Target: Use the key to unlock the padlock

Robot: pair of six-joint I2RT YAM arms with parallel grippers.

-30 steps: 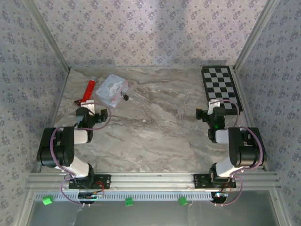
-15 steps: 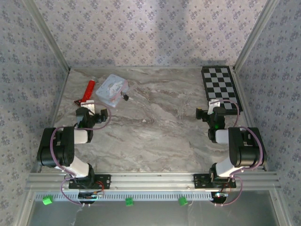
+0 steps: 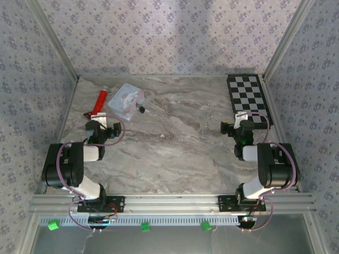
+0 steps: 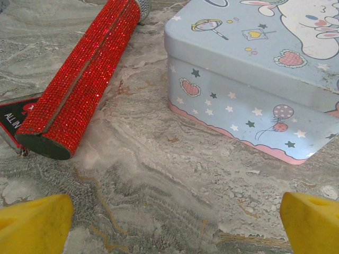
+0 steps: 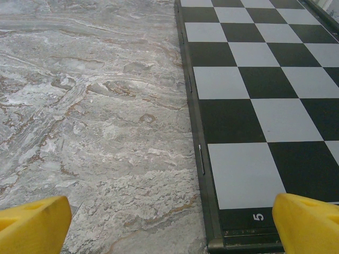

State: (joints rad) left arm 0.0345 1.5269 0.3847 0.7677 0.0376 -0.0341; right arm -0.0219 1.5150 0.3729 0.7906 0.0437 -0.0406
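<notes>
My left tool (image 4: 170,221) and right tool (image 5: 169,222) stay released; nothing has moved. The padlock (image 3: 141,109) is a dark speck beside the tin (image 4: 254,79), details unclear.

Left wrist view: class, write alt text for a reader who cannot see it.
A red glittery tube lies left of a pale blue cartoon tin on a marbled table, apart from it. The open left gripper shows yellow fingertips in the bottom corners, holding nothing.
</notes>
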